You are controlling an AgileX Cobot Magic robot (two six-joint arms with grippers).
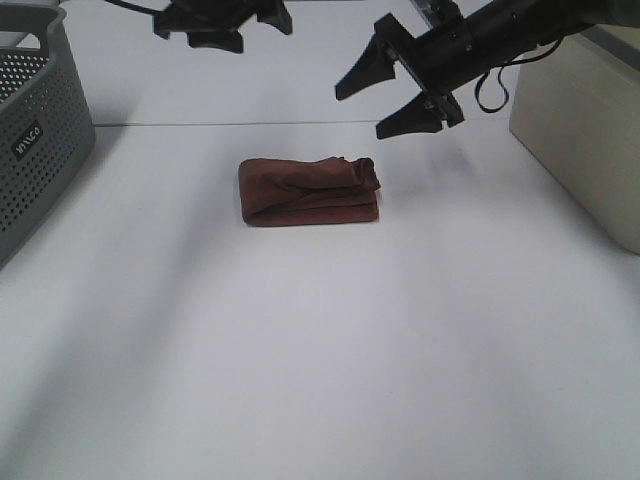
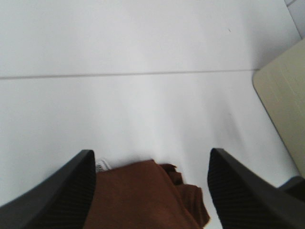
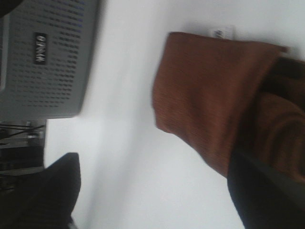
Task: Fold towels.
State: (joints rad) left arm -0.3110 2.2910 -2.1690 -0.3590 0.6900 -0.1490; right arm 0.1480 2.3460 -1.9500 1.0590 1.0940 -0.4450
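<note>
Exterior high shows the towel (image 1: 310,191) folded into a small bundle mid-counter (image 1: 330,360), its right end lumpy. My left hand (image 1: 222,22) and right hand (image 1: 392,92) both hang wide and empty above it. I'd press that loose end flat, squaring edges. Grey basket (image 1: 38,140) and beige box (image 1: 580,130) sit well clear.

Grey perforated basket (image 1: 40,140) at table's (image 1: 320,380) left edge; beige box (image 1: 585,130) right.
</note>
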